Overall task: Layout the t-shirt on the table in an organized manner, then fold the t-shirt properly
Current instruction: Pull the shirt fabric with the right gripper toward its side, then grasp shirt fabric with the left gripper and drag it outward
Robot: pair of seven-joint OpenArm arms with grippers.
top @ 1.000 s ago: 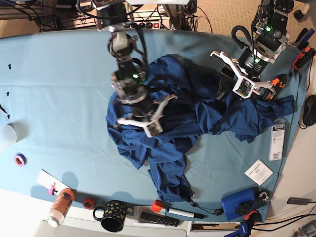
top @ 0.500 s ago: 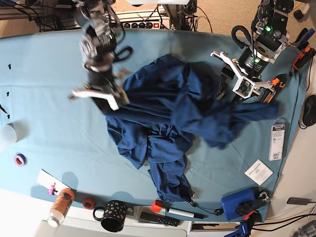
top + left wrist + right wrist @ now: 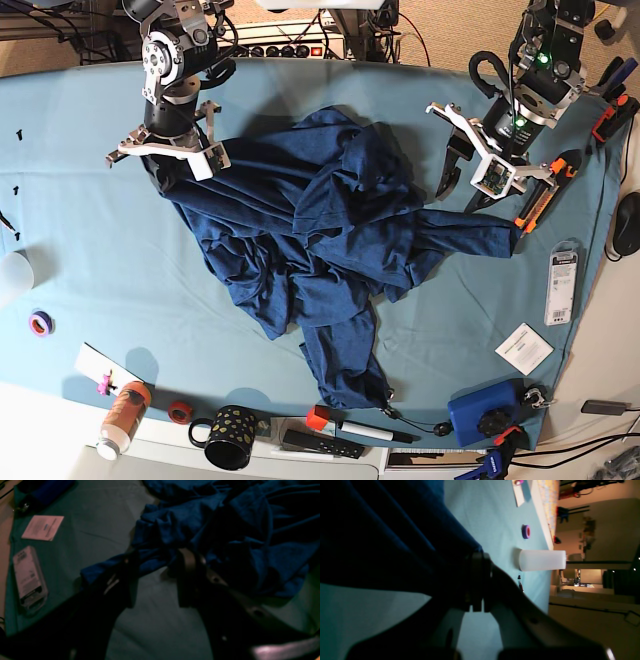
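Left wrist view: the left gripper hangs over the table with its jaws spread apart and nothing between them. Just beyond the fingertips lies a rumpled edge of the t-shirt, which fills the far right of this dim picture. On the left, well apart from the cloth, lie a white card and a flat clear package.

Right wrist view: the right gripper is closed tight on a fold of the t-shirt, and the dark fabric stretches away from the pinched jaws across the left of the picture. Beyond the fingers, on the teal table, stand a white cup and a purple tape roll, both apart from the shirt.

Base view: the t-shirt lies crumpled over the middle of the table, with one part drawn out toward the far left and a strip trailing toward the near edge. The right gripper sits at the far left, pinching that drawn-out corner. The left gripper stands at the far right, jaws apart, just beside the shirt's right end. Along the near edge are a black dotted mug, an orange bottle and a blue box.
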